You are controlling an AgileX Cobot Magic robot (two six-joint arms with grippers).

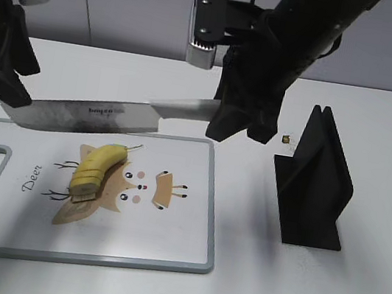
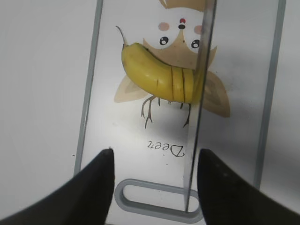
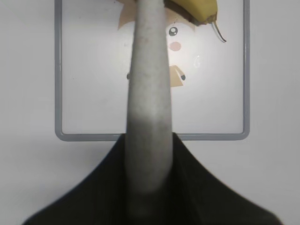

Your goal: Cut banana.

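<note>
Knife blade (image 1: pixel 81 115) shiny metal; cutting board (image 1: pixel 166 239) smooth plastic; banana (image 1: pixel 95 168) matt skin.

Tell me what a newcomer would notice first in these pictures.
First the big knife, held level in the air over the board's far edge, its grey handle clamped in the right tool. Next the banana on the board's deer print, with cuts across its near end. A black stand sits on the table right of the board.
</note>
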